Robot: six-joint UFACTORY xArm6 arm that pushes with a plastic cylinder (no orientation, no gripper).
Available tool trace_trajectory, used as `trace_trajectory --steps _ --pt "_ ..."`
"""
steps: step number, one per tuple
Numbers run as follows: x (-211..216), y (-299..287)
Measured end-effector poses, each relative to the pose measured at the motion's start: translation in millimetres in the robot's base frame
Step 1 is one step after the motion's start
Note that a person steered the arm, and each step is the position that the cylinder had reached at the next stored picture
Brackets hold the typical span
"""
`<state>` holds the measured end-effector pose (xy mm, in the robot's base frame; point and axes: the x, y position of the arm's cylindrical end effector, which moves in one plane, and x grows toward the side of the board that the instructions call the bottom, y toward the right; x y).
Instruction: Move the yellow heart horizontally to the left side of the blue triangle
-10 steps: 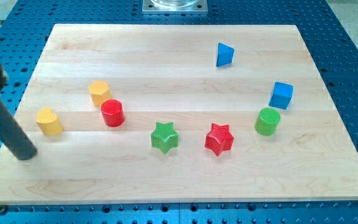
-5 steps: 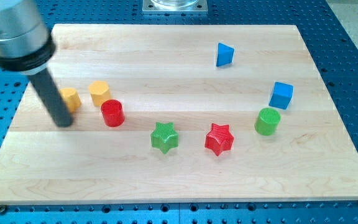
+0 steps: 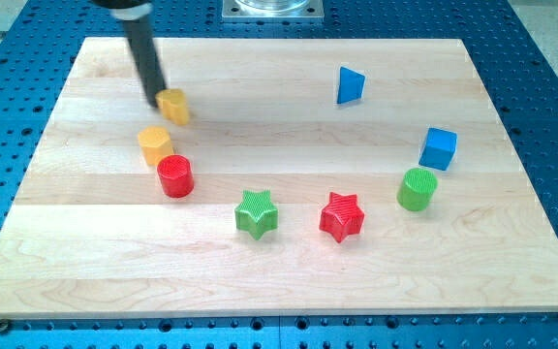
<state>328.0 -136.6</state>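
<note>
The yellow heart lies on the wooden board in the upper left part, far to the left of the blue triangle and a little lower than it. My tip touches the heart's left side; the dark rod rises from there toward the view's top. A yellow hexagon sits just below the heart.
A red cylinder stands below the yellow hexagon. A green star and a red star lie in the lower middle. A green cylinder and a blue cube stand at the right.
My tip swept from the lower left up and to the right, pushing the yellow heart from the left edge past the yellow hexagon to the upper left of the board.
</note>
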Motion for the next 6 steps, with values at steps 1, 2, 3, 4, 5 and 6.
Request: trace_trajectory --steps 1,2,3,4,5,6 --pt "25 -42" --pt "42 -8" --pt "9 65" --pt "28 68" --pt "25 103" --pt "-3 100"
